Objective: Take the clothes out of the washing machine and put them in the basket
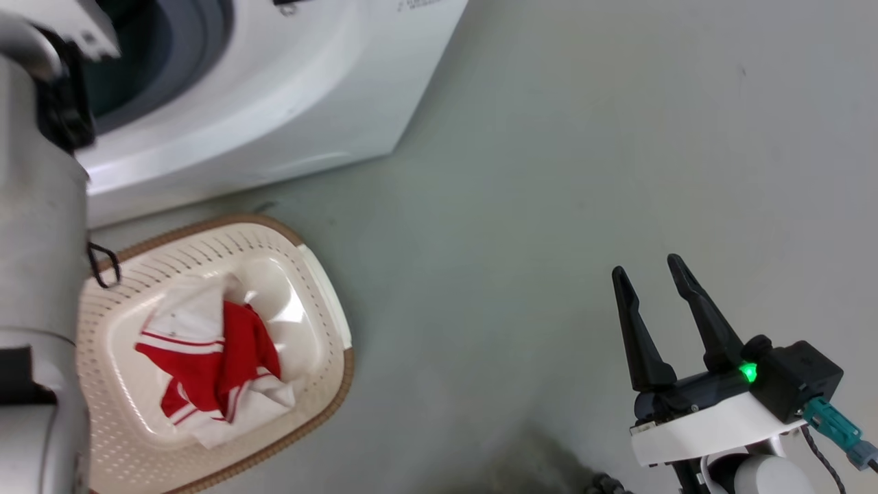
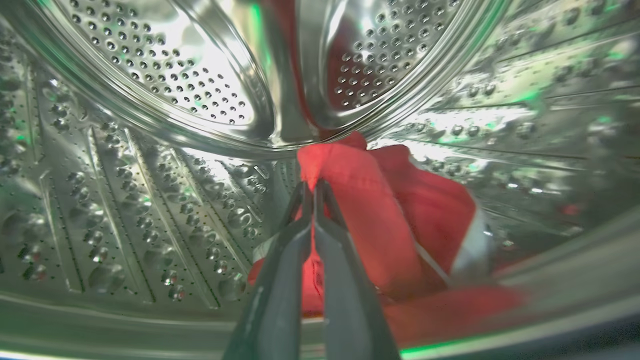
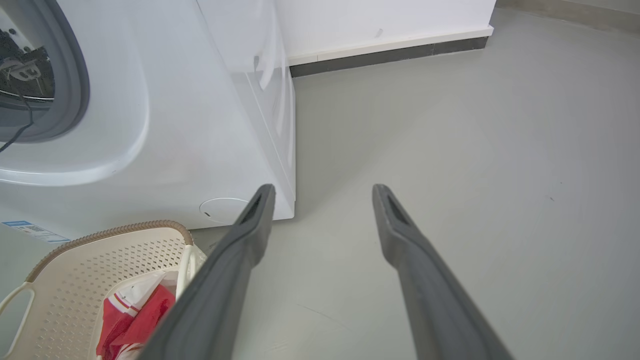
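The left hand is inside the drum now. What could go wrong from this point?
The left hand pinches only a fold of the red garment at its fingertips, so it may slip when pulled. The trailing cloth may snag on the drum rim and fall on the floor, missing the basket.

On the left gripper (image 2: 314, 187), 2 fingers (image 2: 280, 280) pinch the clothes (image 2: 400, 210) — the right gripper (image 1: 648, 265) gapes apart.
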